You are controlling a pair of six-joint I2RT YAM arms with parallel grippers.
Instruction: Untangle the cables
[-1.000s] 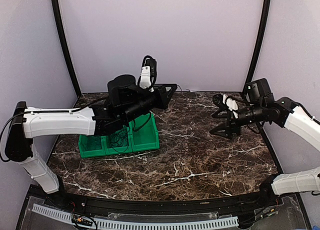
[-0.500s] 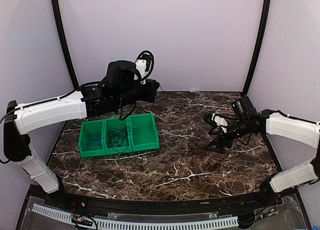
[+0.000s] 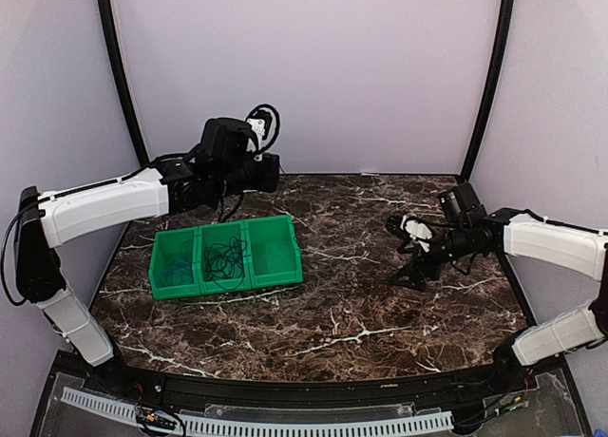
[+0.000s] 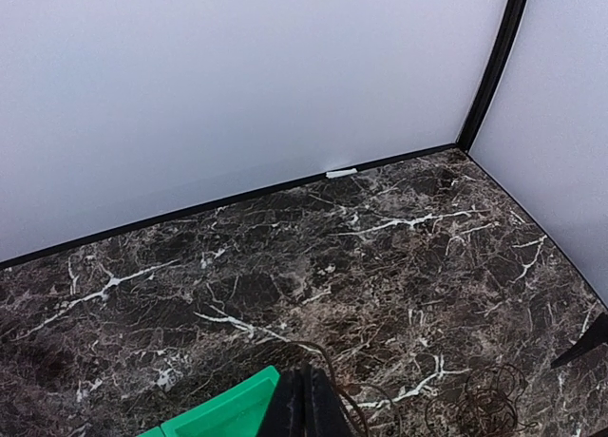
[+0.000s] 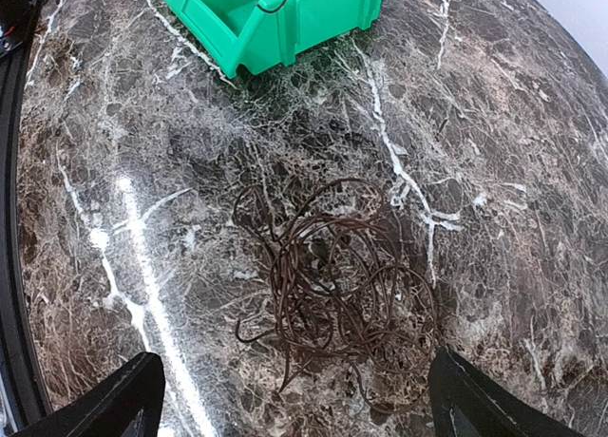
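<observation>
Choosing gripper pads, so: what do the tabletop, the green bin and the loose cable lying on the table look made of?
Tabletop: polished dark marble or marble-look laminate; white veins, glossy glare streak.
Bin: moulded plastic, probably; smooth, uniform green.
Cable: thin cord, likely plastic-sheathed, dark brownish, matte; lies in loose loops.

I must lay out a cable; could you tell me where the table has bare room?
Bare tabletop lies between the green bin and the right gripper, and along the near edge. Crowded: the cable bunch under that open gripper; the black cable in the bin's middle compartment.
</observation>
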